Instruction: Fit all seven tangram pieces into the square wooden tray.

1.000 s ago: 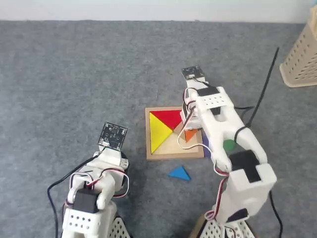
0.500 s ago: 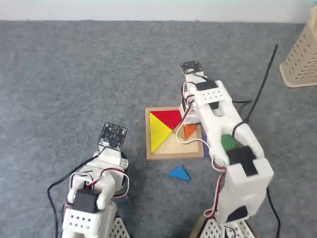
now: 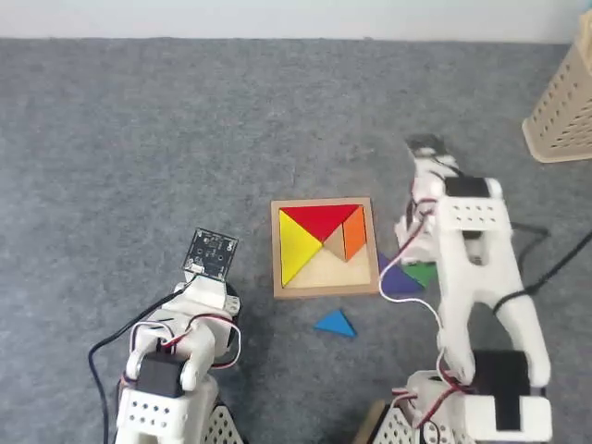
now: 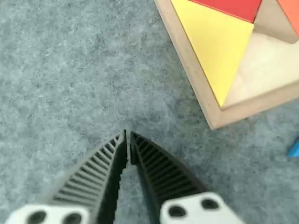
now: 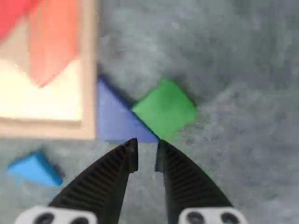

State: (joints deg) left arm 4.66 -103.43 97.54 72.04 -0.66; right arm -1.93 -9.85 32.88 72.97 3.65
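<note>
Right gripper (image 5: 145, 142) hovering at frame centre, jaws narrowly apart, above green square (image 5: 164, 109) touching purple triangle (image 5: 114, 122) — likely needing wider opening, straight descent, avoiding triangle.

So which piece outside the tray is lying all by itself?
The light blue triangle. It lies alone on the carpet in front of the tray, while the purple triangle and green square sit side by side at its right edge.
</note>
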